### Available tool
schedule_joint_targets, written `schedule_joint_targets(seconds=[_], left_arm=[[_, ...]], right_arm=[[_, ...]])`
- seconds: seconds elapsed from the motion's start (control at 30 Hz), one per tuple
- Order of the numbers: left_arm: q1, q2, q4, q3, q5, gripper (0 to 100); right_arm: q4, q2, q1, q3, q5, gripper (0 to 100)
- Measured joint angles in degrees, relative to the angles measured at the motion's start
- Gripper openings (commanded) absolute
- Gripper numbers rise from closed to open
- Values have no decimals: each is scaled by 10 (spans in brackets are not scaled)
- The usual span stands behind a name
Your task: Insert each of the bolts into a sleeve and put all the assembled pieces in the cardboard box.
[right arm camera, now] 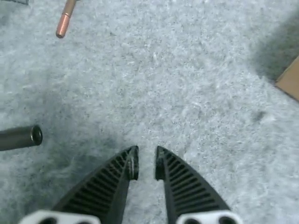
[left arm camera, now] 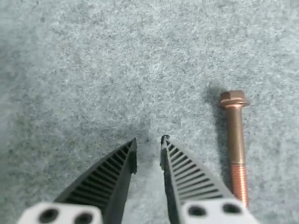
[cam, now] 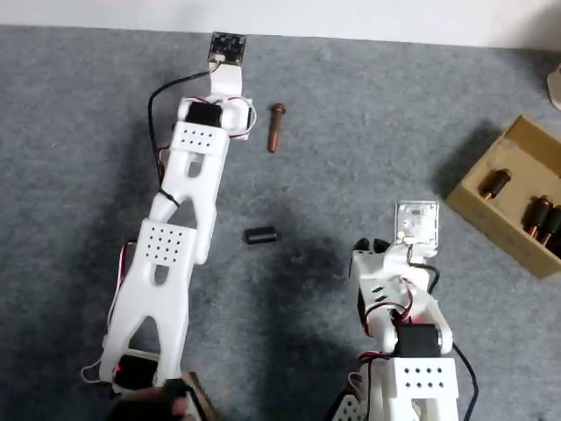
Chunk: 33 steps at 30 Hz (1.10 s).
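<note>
Bolt (cam: 276, 127): 1 loose, copper-coloured, hex flange head, thread on lower shank. Lies flat on grey carpet at far side of table, head pointing away from arm bases. Left wrist view shows its full length (left arm camera: 235, 140).

Sleeve (cam: 260, 235): 1 loose, short black cylinder, hollow end visible (right arm camera: 18, 137). Lies on its side mid-table, well apart from bolt.

Cardboard box (cam: 524, 147): open-topped, brown, at right edge of table, set at an angle.

Assembled pieces (cam: 496, 183): 3 visible inside box, dark sleeves with copper ends, lying flat.
</note>
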Motion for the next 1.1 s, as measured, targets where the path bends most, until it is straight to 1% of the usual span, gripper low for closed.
schedule_joint_targets(seconds=[0.1, 0.23, 0.37, 0.7, 0.9, 1.1], left_arm=[[-20, 0, 23, 0, 3, 91], [-51, 0, 34, 0, 4, 91], [-55, 0, 47, 0, 4, 91], [-55, 0, 55, 0, 4, 91], [-55, 0, 55, 0, 4, 91], [-55, 0, 55, 0, 4, 91]], right_arm=[[0, 0, -11, 0, -7, 109], [0, 4, -57, -8, -9, 109], [-29, 62, -79, -47, -9, 109], [-115, 381, -80, -222, -9, 109], [-127, 547, -82, -361, -9, 109], [-127, 717, -101, -487, -9, 109]])
